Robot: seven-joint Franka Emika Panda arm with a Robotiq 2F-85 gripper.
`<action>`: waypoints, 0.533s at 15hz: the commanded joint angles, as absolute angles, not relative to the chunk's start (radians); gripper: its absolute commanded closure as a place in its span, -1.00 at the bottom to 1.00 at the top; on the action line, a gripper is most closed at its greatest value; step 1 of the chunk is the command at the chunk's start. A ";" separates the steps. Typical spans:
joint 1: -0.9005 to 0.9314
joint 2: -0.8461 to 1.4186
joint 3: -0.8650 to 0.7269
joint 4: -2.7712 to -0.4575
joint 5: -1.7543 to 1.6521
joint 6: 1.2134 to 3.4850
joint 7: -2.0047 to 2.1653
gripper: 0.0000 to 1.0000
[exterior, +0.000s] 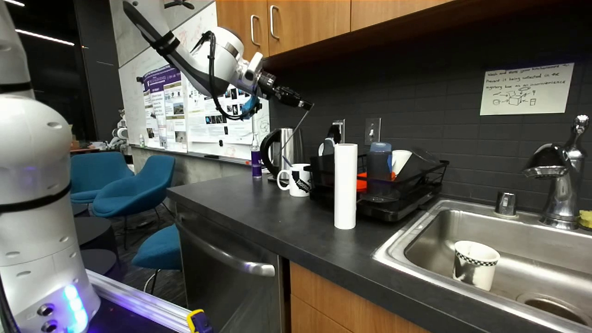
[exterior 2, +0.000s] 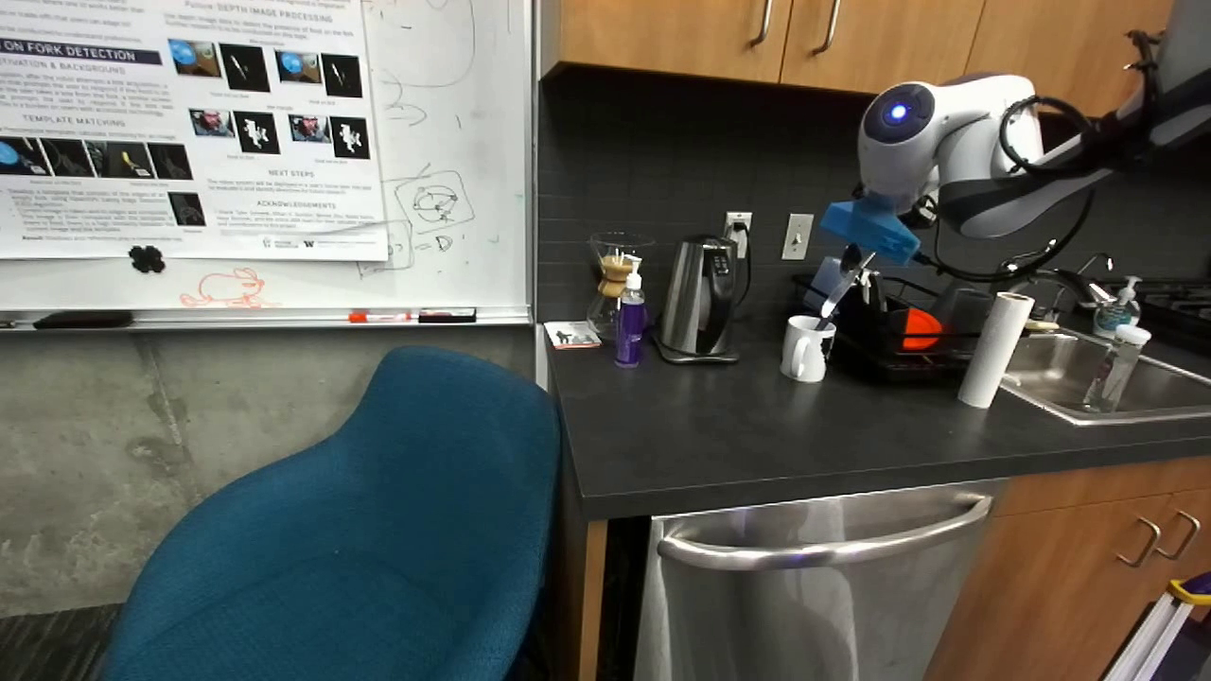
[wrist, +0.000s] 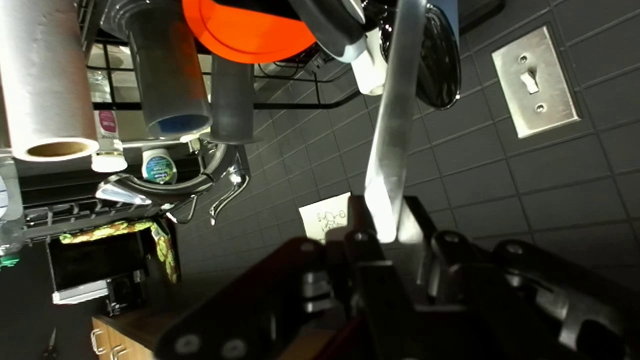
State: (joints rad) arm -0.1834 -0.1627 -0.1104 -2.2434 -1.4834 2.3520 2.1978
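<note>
I judge the grasp done, release left: the gripper [wrist: 385, 215] pinches a flat utensil [wrist: 396, 105], its lower end seemingly at the mug [exterior: 296, 182] mid-frame in an exterior view.

In an exterior view: wood wall cabinets [exterior: 307, 27] at 12 o'clock, dark tiled wall [exterior: 430, 106] at 2 with handwritten note [exterior: 527, 90], blue chairs [exterior: 143, 189] at 9, low round tables [exterior: 95, 233] at 8, strip light [exterior: 44, 37] at 10. In an exterior view: whiteboard [exterior 2: 426, 236] with poster [exterior 2: 284, 99] at 10, concrete wall [exterior 2: 85, 454] at 9, dark floor [exterior 2: 57, 643] at 8, black countertop [exterior 2: 681, 454] and steel appliance front [exterior 2: 747, 615] at 5, wood base cabinets [exterior 2: 1060, 558] at 4. Wrist view: light switch plate [wrist: 537, 82] at 2.
</note>
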 commanded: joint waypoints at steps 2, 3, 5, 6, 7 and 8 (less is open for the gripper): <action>-0.154 -0.140 -0.111 -2.209 -1.531 2.278 2.267 0.90; -0.149 -0.133 -0.110 -2.203 -1.533 2.265 2.274 0.90; -0.139 -0.117 -0.106 -2.189 -1.532 2.244 2.279 0.90; -0.134 -0.108 -0.105 -2.182 -1.531 2.234 2.281 0.90; -0.130 -0.096 -0.103 -2.173 -1.531 2.224 2.283 0.90; -0.126 -0.086 -0.102 -2.165 -1.531 2.214 2.284 0.90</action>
State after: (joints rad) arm -0.1437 -0.1290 -0.1058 -2.2075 -1.5070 2.2561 2.2490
